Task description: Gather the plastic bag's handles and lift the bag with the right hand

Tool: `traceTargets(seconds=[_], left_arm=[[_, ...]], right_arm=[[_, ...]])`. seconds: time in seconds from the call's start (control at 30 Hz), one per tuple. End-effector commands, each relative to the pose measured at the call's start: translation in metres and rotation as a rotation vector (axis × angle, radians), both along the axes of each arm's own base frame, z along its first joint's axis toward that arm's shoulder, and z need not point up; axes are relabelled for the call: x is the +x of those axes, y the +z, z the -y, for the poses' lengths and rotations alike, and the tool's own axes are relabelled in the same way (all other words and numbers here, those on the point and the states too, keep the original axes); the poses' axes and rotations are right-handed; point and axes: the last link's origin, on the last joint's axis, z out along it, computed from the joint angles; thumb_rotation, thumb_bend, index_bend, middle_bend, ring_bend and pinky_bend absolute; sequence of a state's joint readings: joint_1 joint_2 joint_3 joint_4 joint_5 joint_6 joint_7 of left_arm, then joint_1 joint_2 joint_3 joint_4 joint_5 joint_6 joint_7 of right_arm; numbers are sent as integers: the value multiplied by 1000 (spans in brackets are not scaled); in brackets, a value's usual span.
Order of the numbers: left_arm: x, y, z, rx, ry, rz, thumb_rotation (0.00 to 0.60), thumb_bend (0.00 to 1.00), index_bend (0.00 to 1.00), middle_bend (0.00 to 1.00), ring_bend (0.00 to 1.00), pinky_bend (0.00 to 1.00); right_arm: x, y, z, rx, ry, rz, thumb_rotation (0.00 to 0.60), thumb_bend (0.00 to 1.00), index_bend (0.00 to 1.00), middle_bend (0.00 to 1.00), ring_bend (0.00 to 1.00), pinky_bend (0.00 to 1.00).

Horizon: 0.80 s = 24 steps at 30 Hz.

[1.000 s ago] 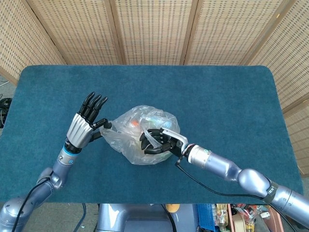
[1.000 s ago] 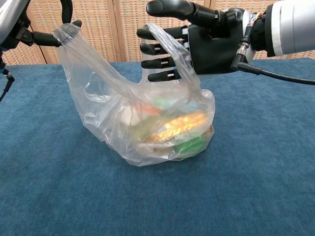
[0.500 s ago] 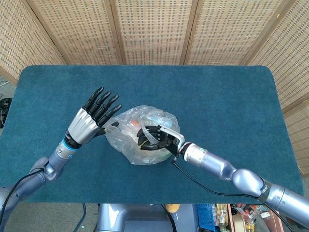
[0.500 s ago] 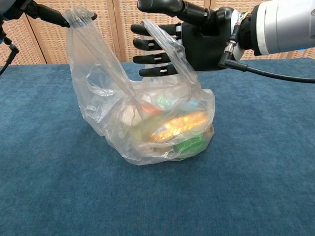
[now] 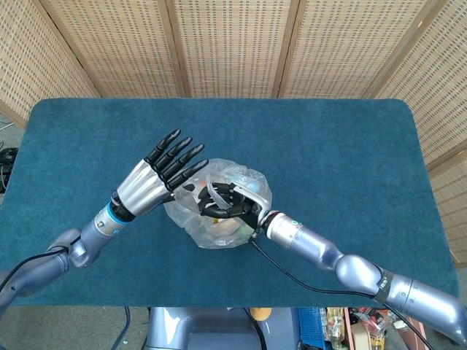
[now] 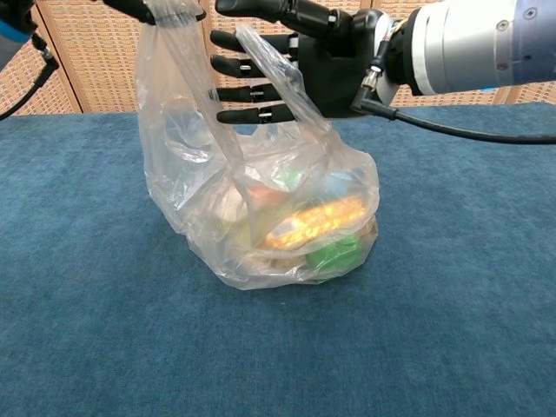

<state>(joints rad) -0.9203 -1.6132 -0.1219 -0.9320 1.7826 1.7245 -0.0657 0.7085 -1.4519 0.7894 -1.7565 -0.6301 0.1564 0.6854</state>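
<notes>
Bag: clear, crumpled plastic bag [image 6: 278, 217] with colourful contents sits on the blue-carpeted table [image 6: 460, 295], near its middle.
Right hand: black right hand [image 6: 287, 61] hovers over the bag's mouth, fingers spread, one handle loop [image 6: 274, 74] draped across them.
Left hand: silver-backed left hand [image 5: 157, 179] holds the other handle [image 6: 169, 17] up high on its thumb, remaining fingers splayed.
Behind: woven rattan screen [image 5: 233, 44].

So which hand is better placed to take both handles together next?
The right hand: one handle already loops over its spread fingers, above the bag. The left hand has the other handle hooked on its thumb close beside it.
</notes>
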Motion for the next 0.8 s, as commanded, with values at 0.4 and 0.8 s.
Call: traceTargets(seconds=[0.4,0.8], left_arm=[[31,15,-12,14,-4,-2,600,178,0,0,0,0],[33,8,-12,-14,19,2,600,179,0,0,0,0]], right_arm=[[5,-11,6,-28,-22,14,600,286,447,503,236,186],[14,-11,8,-39,-34,47,600,306,425,447,202,174]])
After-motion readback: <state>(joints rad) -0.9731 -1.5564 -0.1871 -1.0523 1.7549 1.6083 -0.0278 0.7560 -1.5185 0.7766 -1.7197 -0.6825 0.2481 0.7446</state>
